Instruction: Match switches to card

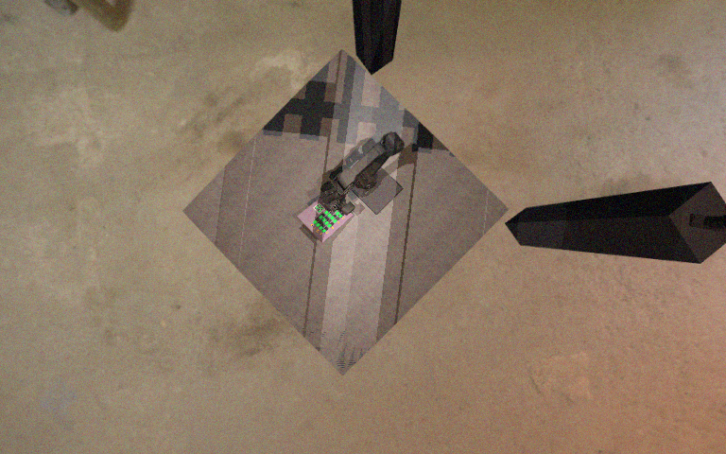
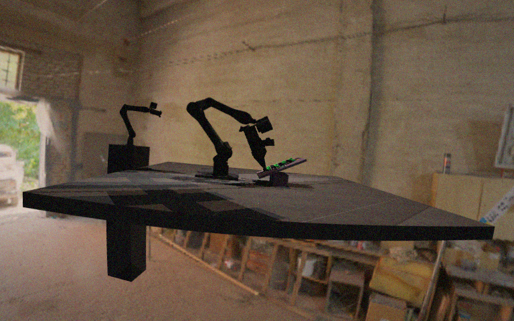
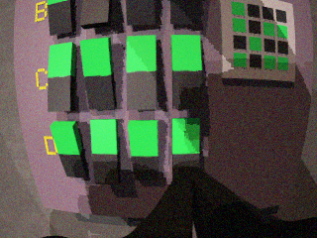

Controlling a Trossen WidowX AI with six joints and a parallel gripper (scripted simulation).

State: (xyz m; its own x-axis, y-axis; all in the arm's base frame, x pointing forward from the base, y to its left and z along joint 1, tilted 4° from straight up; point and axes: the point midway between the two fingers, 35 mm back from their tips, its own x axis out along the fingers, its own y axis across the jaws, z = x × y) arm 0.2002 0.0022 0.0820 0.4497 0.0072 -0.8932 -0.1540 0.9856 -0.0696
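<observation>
Bare concrete workshop, dark grey table (image 2: pixel 331 206). Your black parallel-jaw gripper (image 3: pixel 192 208) is pressed together, pinching nothing, poised at the near right of row D on the tilted purple switch panel (image 3: pixel 30 119). Judging by the small grey card (image 3: pixel 260 38), you're mid-press: push that raised end down, then recheck.

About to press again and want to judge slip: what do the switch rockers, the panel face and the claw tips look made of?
Switch rockers: probably moulded plastic, flat green and dark grey halves with no glare. Panel: matte mauve face with yellow painted row letters; plastic or painted board, can't tell which. Claw: shut, dull black and unreflective; hard plastic or coated metal, unclear.
</observation>
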